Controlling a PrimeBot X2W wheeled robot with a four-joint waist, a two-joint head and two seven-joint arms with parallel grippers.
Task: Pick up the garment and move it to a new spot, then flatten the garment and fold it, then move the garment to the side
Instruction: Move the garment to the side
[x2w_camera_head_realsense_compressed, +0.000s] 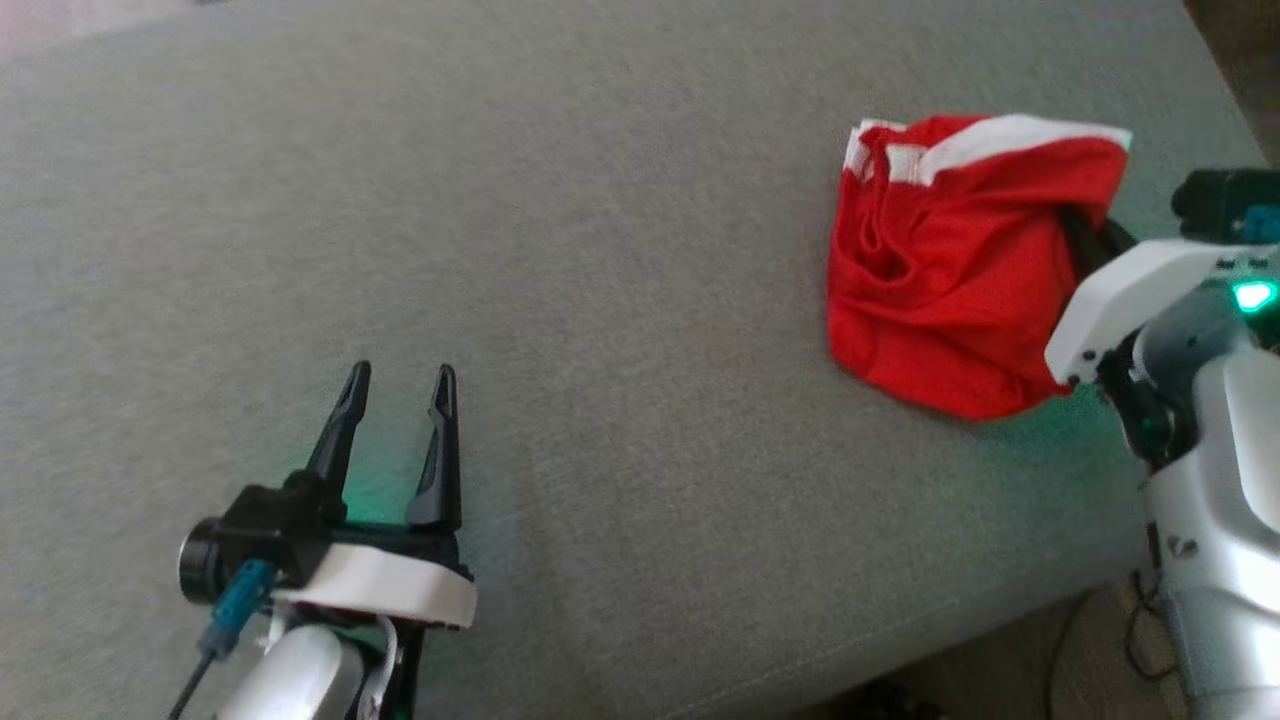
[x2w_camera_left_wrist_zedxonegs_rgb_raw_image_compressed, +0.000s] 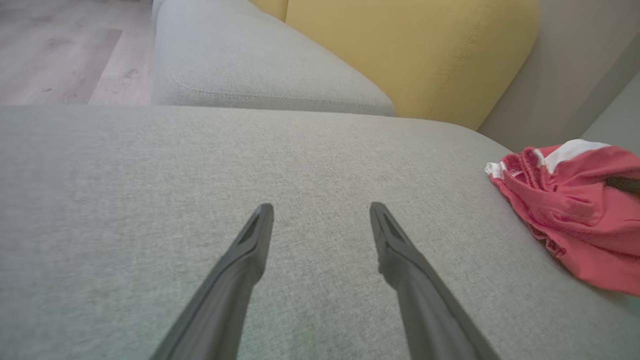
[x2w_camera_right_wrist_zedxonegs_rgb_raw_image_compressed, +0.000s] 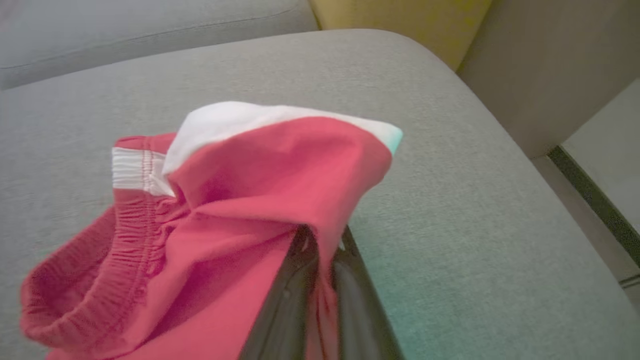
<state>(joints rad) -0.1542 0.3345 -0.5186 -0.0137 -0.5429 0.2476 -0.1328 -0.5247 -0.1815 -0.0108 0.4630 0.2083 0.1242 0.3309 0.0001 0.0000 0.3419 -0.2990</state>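
Red garment (x2w_camera_head_realsense_compressed: 950, 270) lay on grey cushion (x2w_camera_head_realsense_compressed: 600, 300), right gripper (x2w_camera_right_wrist_zedxonegs_rgb_raw_image_compressed: 325, 235) clamped its edge, fingertips (x2w_camera_right_wrist_zedxonegs_rgb_raw_image_compressed: 302, 250) half-buried in folds, left gripper (x2w_camera_head_realsense_compressed: 402, 372) splayed.

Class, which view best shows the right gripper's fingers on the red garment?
The right wrist view: close up, the fingers of the right gripper pinch a fold of the garment. In the head view cloth mostly hides them; the left wrist view catches the garment at its edge.

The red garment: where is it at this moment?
In the head view the garment sits bunched on the right side of the grey cushion, pinched by the right end effector, apart from the open left end effector.
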